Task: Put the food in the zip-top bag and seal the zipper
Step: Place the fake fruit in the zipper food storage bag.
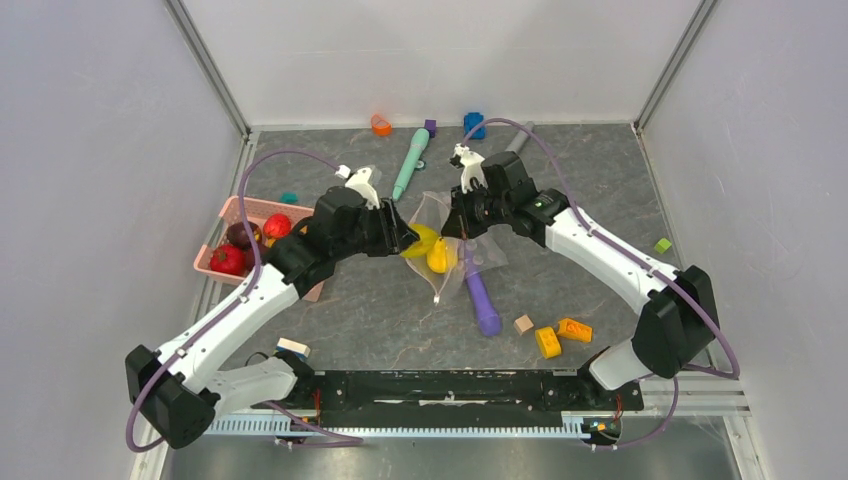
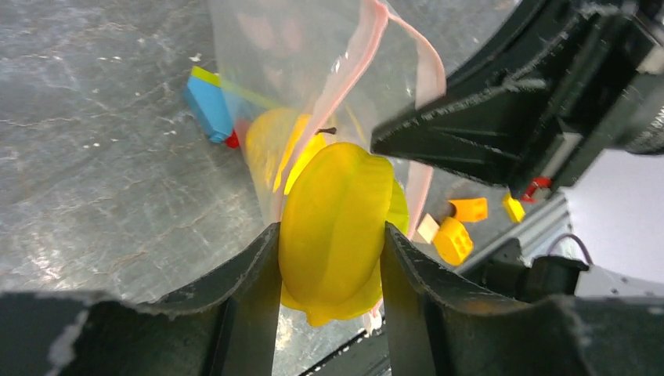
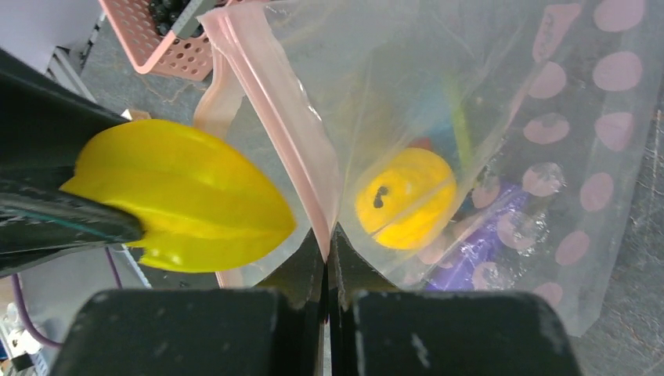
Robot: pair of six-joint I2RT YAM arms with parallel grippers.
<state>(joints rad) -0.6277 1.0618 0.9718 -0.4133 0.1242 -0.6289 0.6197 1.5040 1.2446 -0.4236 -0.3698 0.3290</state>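
Left gripper (image 2: 330, 239) clamped on yellow toy starfruit (image 2: 337, 207), long axis along fingers, tip aimed at zip-top bag (image 3: 485, 94) mouth just ahead. Right gripper (image 3: 329, 244) pinched shut on pink zipper (image 3: 282, 117) lip, holding mouth open beside starfruit. One yellow fruit (image 3: 405, 197) inside, beyond right fingertips. Left arm nearer; mouth gap probably sufficient, hard to judge. Red fruits (image 1: 228, 259) in pink basket (image 1: 238, 206) behind left wrist. No readable text, only dot print.

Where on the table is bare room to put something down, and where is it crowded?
Bare: the table between the pink basket and the purple stick; also the far right corner behind the right arm. Crowded: around the zip-top bag and by the yellow blocks.
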